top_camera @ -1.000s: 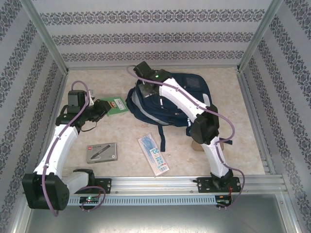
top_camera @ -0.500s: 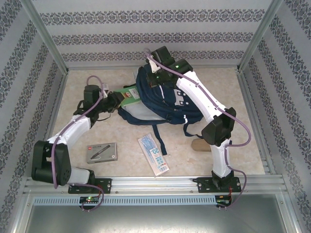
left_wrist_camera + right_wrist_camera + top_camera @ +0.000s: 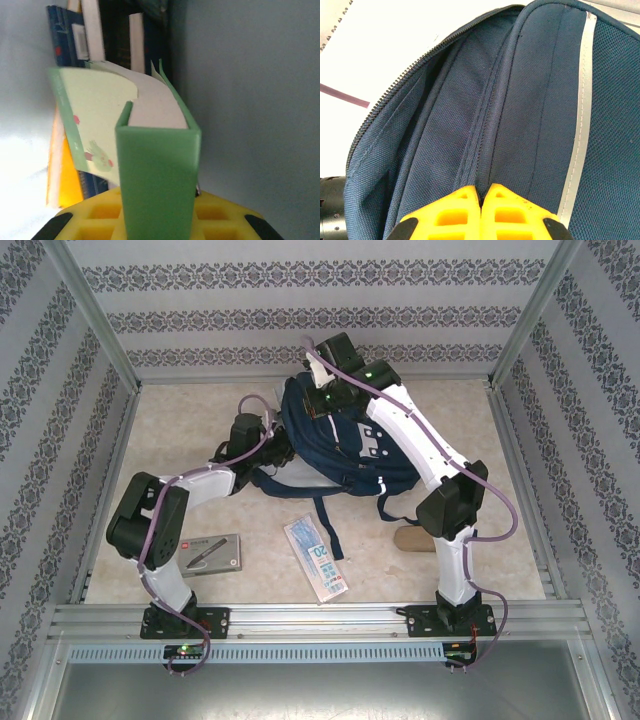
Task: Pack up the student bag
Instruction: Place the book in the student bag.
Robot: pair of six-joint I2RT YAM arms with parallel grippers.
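The student bag (image 3: 345,445), navy blue with a thin white stripe, stands at the back middle of the table. My right gripper (image 3: 320,403) is shut on a fold of its top fabric (image 3: 530,100), the yellow fingertips (image 3: 465,200) pinching a seam. My left gripper (image 3: 274,448) reaches into the bag's left opening. It is shut on a green book (image 3: 157,170), held spine-up between its yellow fingers (image 3: 85,225). Inside the bag, other books (image 3: 75,35) stand ahead of the green one, beside the grey-blue lining (image 3: 250,100).
A grey pencil case (image 3: 208,554) lies at the front left. A blue-and-white packet (image 3: 316,558) lies in the front middle. A tan object (image 3: 412,538) sits by the right arm. A dark strap (image 3: 330,520) trails from the bag toward the front.
My left arm has swung right from the table's left side and carried the green book into the bag's opening. My right gripper first lifted the bag's top up and back, then held still.
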